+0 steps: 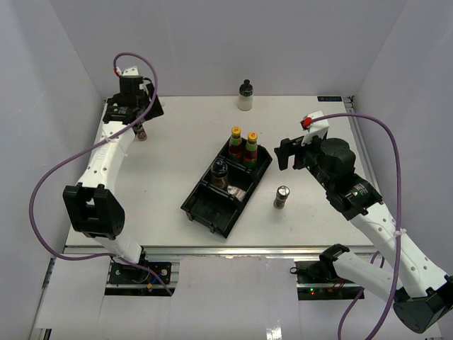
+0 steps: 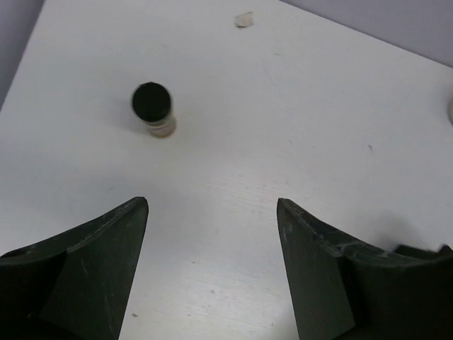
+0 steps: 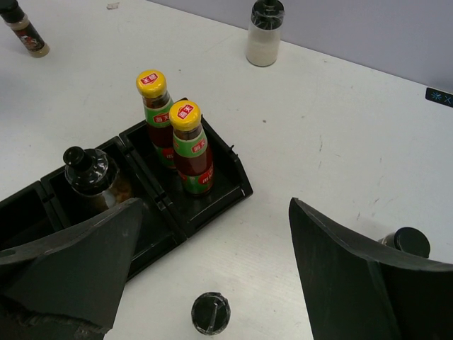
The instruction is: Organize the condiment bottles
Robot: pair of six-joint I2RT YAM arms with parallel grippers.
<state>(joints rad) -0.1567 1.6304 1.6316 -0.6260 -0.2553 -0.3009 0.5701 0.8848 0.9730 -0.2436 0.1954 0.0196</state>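
Fingers of the left gripper (image 2: 211, 212) fill the near foreground of its wrist view, spread wide and holding nothing; the right gripper (image 3: 216, 212) is likewise spread and empty. Stock position: two red-sauce bottles (image 3: 190, 145) and a dark jar (image 3: 88, 173) stand in the black divided tray (image 3: 212, 207). A cream-bodied bottle (image 1: 245, 99) stands at the far edge, a silver-lidded jar (image 1: 282, 197) just beside the tray, and a black-capped spice bottle (image 2: 152, 106) near the far left corner, ahead of the left fingers. A dark-capped bottle (image 3: 410, 241) shows partly behind the right finger. Risk one: the spice bottle lies off the left gripper's centre line, toward its left finger, so a straight descent could land a fingertip on the cap and topple this narrow bottle. Risk two: the right arm hangs close to the silver-lidded jar and the half-hidden bottle, and a careless sweep could knock either over. Surface: white table (image 1: 177, 156), matt, faintly speckled, with one small pale scrap (image 2: 244, 19). Enclosure: plain pale walls (image 1: 283, 42) on three sides; purple cables (image 1: 35, 198) loop off both arms.
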